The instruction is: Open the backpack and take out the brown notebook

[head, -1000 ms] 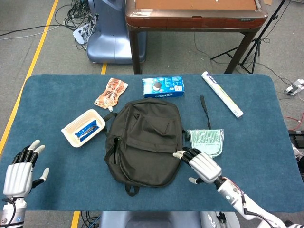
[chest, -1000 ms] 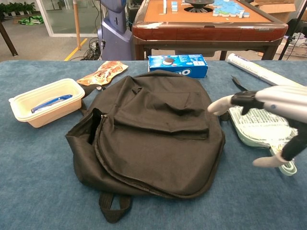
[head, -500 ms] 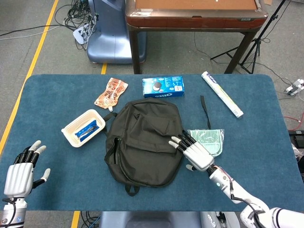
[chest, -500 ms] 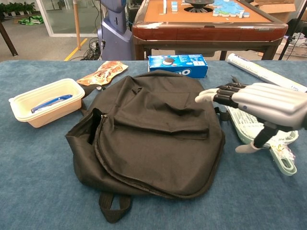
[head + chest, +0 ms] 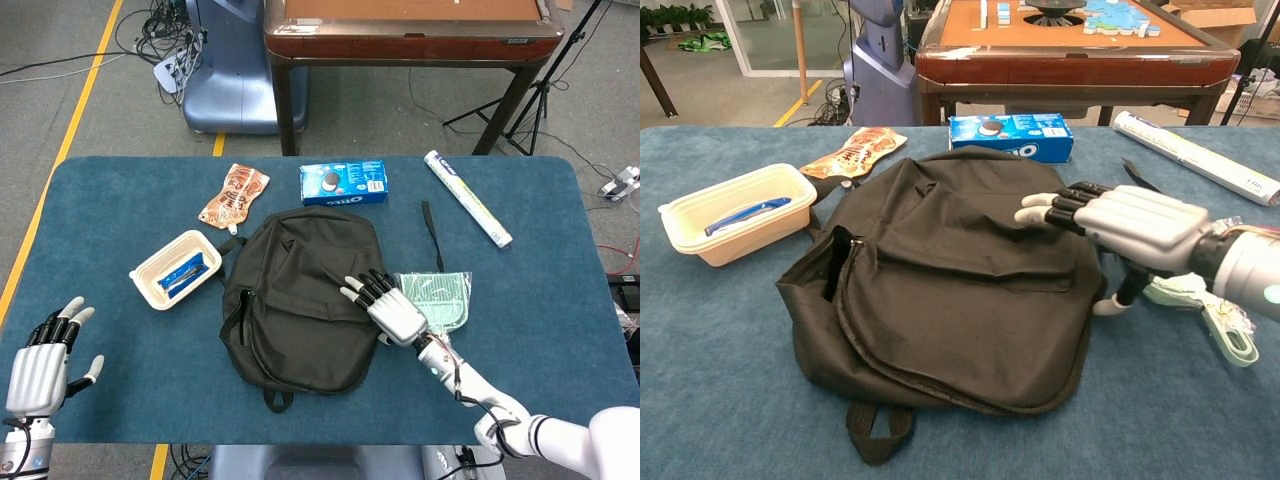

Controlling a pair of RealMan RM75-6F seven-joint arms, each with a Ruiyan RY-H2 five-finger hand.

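A black backpack (image 5: pixel 298 300) (image 5: pixel 950 280) lies flat in the middle of the blue table, its zipper partly parted at the left side. No brown notebook shows in either view. My right hand (image 5: pixel 385 305) (image 5: pixel 1125 225) is open, fingers stretched flat, and hovers over the backpack's right part near the front pocket; whether it touches the fabric I cannot tell. My left hand (image 5: pixel 40 350) is open with fingers spread at the table's near left corner, far from the backpack.
A white tray (image 5: pixel 170 268) (image 5: pixel 725 212) holding a blue item sits left of the backpack. A snack pouch (image 5: pixel 234 195), an Oreo box (image 5: pixel 343 183) (image 5: pixel 1011 136), a rolled tube (image 5: pixel 467 197) and a green dustpan lie around it. A wooden table (image 5: pixel 410 35) stands behind.
My right hand has moved left and forward from beside the green dustpan to above the backpack's right side. The left hand has stayed put.
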